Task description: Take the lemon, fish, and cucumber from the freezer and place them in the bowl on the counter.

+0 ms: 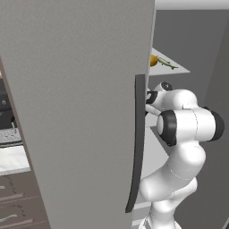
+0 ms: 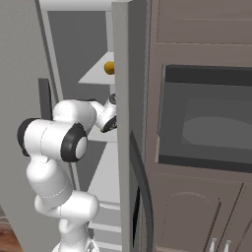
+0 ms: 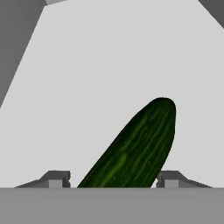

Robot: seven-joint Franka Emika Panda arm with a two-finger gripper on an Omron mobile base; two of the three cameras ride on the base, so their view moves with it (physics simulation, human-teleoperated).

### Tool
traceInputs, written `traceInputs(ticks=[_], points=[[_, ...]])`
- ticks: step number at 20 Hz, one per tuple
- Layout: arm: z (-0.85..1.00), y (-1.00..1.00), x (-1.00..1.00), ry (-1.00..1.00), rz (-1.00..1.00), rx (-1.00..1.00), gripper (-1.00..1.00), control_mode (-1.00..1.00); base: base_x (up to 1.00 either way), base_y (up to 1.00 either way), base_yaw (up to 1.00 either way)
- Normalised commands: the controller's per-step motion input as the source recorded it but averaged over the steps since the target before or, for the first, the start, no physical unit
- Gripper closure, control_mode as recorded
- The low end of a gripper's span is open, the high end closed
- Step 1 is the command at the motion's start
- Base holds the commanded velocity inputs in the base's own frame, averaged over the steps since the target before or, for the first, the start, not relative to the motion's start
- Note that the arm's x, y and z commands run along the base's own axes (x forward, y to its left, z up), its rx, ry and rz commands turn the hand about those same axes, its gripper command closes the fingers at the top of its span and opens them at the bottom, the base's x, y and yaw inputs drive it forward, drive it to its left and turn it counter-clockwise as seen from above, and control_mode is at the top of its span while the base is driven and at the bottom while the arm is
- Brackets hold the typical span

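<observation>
1. Over the hand camera, the cucumber (image 3: 135,148) lies slanted on a pale shelf (image 3: 109,65), dark green with lighter streaks, its rounded end pointing up and to the right.
2. The gripper (image 3: 113,178) has a fingertip (image 3: 54,178) on each side of the cucumber's lower part; the right one sits just beside the skin, the left one shows a small gap. Whether they actually press it, I cannot tell.
3. From the left base camera, the arm (image 1: 179,134) reaches into the freezer (image 1: 80,112), past the edge of the broad grey door and its long dark handle (image 1: 136,143).
4. Up on a higher shelf (image 1: 179,69) sit the lemon (image 1: 153,60) and, just beside it, the thin greenish fish (image 1: 167,63).
5. The right base camera catches the lemon too, peeking out by the door edge above the wrist.
6. Right of the freezer there is a dark oven (image 2: 206,118) set in brown cabinets.
7. At the far left, a strip of white counter (image 1: 12,157) over grey-brown drawers.
</observation>
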Motion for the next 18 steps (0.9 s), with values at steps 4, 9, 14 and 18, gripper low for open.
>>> traceInputs(ticks=[4, 9, 14, 18], points=[[0.00, 0.00, 0.00, 0.00, 0.00, 0.00, 1.00, -1.00, 0.00, 0.00, 0.00], [0.00, -0.16, 0.00, 0.00, 0.00, 0.00, 1.00, -1.00, 0.00, 0.00, 0.00], [0.00, -0.28, -0.01, 0.00, 0.00, 0.00, 1.00, -1.00, 0.00, 0.00, 0.00], [0.02, -0.08, -0.16, 0.00, 0.00, 0.00, 1.00, -1.00, 0.00, 0.00, 0.00]])
